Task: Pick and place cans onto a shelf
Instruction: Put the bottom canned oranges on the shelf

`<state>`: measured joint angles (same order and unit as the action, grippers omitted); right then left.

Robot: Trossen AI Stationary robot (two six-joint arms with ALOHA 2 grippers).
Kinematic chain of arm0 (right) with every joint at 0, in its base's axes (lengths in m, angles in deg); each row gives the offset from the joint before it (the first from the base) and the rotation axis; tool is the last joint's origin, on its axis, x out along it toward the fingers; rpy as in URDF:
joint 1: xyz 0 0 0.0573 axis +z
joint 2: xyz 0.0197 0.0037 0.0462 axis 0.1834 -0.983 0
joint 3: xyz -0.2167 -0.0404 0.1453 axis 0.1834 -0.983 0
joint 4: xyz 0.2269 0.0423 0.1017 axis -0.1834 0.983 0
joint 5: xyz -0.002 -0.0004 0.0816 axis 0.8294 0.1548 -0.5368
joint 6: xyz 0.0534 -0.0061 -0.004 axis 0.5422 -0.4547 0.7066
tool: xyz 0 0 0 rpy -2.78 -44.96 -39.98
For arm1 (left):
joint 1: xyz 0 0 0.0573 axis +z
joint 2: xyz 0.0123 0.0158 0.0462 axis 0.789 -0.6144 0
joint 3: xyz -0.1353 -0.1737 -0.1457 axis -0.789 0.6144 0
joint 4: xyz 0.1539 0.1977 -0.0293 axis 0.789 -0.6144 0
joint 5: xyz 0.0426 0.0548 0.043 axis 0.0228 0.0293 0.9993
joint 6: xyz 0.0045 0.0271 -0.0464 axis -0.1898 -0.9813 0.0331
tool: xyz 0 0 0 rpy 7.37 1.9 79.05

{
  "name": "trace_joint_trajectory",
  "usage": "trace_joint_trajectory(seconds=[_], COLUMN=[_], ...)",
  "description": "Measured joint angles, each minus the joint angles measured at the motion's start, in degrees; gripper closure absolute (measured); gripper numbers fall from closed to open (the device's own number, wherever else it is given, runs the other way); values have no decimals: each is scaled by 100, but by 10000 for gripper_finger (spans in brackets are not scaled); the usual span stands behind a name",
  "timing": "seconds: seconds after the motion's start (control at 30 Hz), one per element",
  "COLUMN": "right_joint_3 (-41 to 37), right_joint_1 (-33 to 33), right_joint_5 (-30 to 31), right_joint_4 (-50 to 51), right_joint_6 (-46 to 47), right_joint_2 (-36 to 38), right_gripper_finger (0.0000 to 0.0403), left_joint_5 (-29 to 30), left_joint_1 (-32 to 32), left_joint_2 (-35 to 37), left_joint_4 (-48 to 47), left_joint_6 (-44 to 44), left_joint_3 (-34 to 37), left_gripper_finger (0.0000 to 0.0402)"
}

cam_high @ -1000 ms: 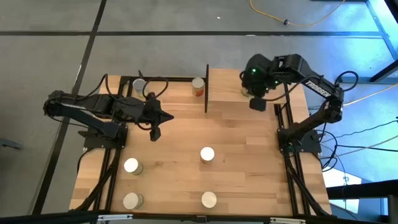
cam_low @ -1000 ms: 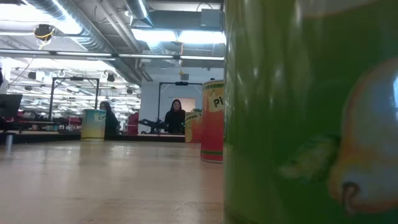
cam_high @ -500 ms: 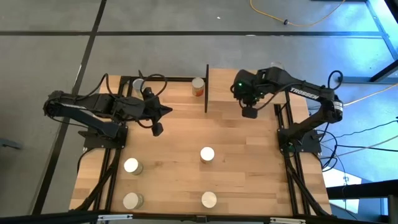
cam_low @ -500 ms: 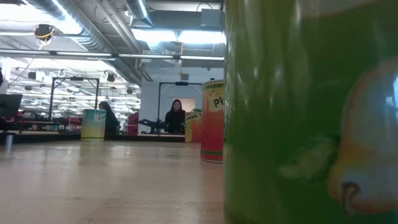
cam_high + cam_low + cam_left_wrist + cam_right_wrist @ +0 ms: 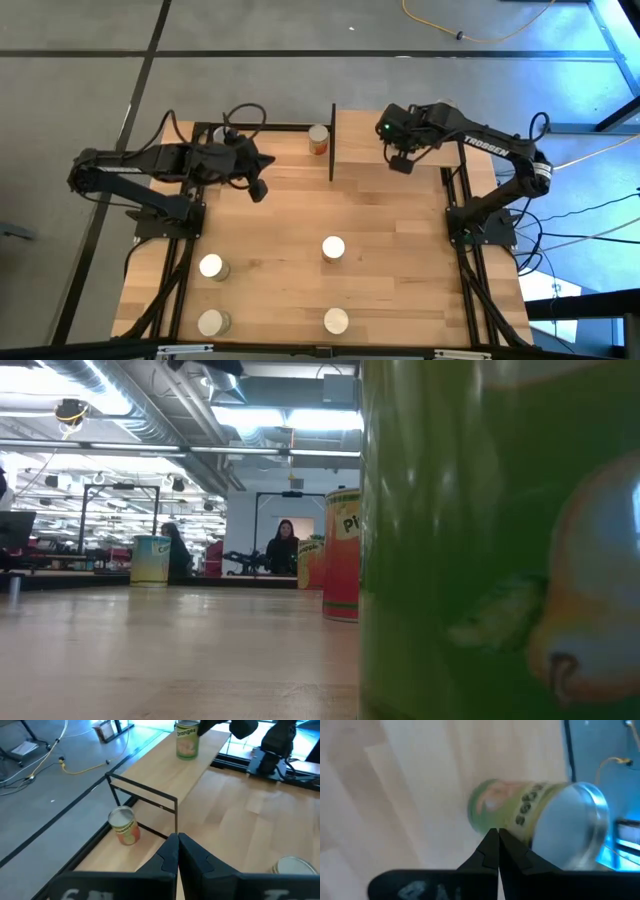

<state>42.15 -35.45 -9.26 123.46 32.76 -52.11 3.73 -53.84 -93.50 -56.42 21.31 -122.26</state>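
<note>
A green-labelled can (image 5: 520,815) (image 5: 186,741) stands on its base on the shelf (image 5: 362,128), right of the black upright panel (image 5: 332,142). My right gripper (image 5: 402,165) (image 5: 496,833) is shut and points down close over this can; I cannot tell whether it touches it. An orange-labelled can (image 5: 319,138) (image 5: 123,825) stands left of the panel, inside the black frame. My left gripper (image 5: 258,192) (image 5: 177,838) is shut on nothing, above the table near that frame. Several more cans stand on the tabletop, among them one in the middle (image 5: 333,248).
Cans stand at the near left (image 5: 211,266), near-left corner (image 5: 211,322) and near middle (image 5: 336,321). Another can (image 5: 222,134) shows partly behind the left arm's cable. In the low view a green can (image 5: 500,540) fills the right half. A person (image 5: 283,548) stands far behind the table.
My right gripper has sunk toward the shelf and tipped to point more steeply down, shifting a little toward the table's left edge. My left gripper has swung toward the table's far edge, nearer the black frame. Both stay shut. No can has moved.
</note>
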Motion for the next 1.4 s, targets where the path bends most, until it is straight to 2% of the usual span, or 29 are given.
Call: trace_joint_trajectory(seconds=[0.47,0.53,0.67,0.73,1.0,1.4], right_joint_3=[0,0,0,0,0,0], right_joint_1=[-627,-637,-603,-560,-575,-892], right_joint_5=[245,-26,-1175,-1319,-570,11], right_joint_4=[-441,-439,-506,-646,-1020,-1040], right_joint_6=[-222,-231,-449,-470,-460,-459], right_joint_2=[0,0,0,0,0,0], right_gripper_finger=[402,402,402,402,402,402], left_joint_5=[-8,-10,-9,-11,-9,-9], left_joint_1=[332,352,362,362,362,362], left_joint_2=[0,0,0,0,-1,0], left_joint_4=[1,1,1,-1,-1,-1], left_joint_6=[-1,1,-1,-1,-4,-4], left_joint_3=[0,0,0,0,0,0], left_gripper_finger=[401,401,401,401,401,401])
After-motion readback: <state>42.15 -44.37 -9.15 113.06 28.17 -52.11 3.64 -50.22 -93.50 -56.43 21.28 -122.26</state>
